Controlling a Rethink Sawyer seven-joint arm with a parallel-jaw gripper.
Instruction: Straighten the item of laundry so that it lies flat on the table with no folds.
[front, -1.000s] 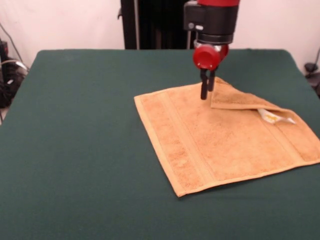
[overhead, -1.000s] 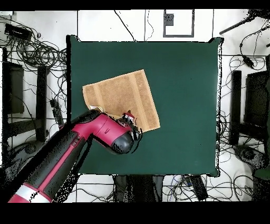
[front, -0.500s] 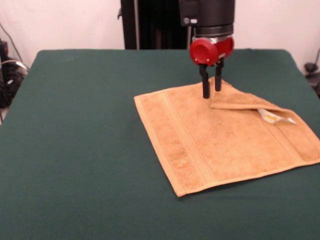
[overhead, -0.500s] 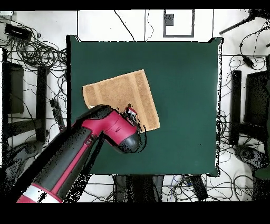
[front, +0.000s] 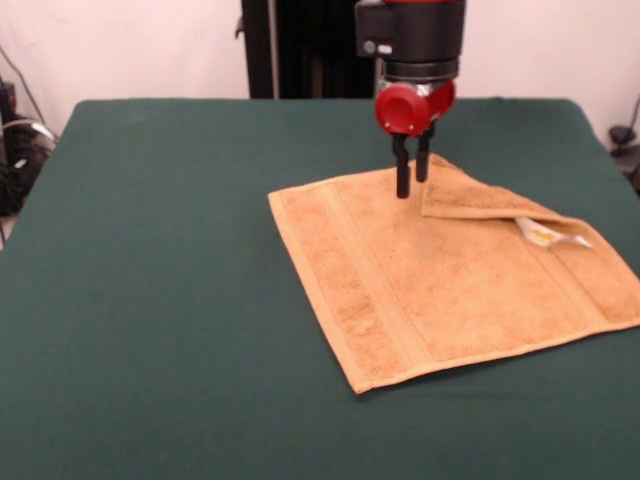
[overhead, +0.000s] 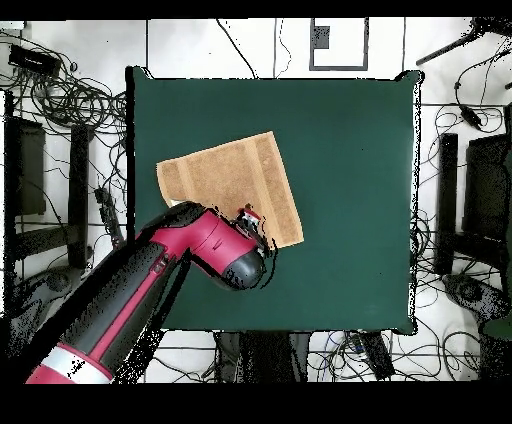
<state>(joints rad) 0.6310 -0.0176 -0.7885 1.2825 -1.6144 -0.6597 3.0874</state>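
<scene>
A large rectangular table (front: 150, 300) with a dark green, matte cloth-like top fills most of the front view and the middle of the overhead view. A red and black robot arm (overhead: 130, 300) reaches over it; in the overhead view it runs from the lower left corner up toward the table's middle and hides part of the cloth.

On the table lies a small, roughly square golden-orange terry-cloth towel (front: 440, 290) with woven border bands. In the front view it sits right of centre, turned at an angle, its right corner at the picture's right edge. Most of it lies flat. Its far corner is folded over onto the towel, forming a triangular flap (front: 470, 195). A small white label tag (front: 550, 236) shows from under the flap's right end.

The black two-fingered gripper (front: 412, 172) hangs below a round red part of the arm, pointing straight down at the flap's left edge. Its jaws are almost fully open and grasp nothing. The tips do not touch the towel.
</scene>
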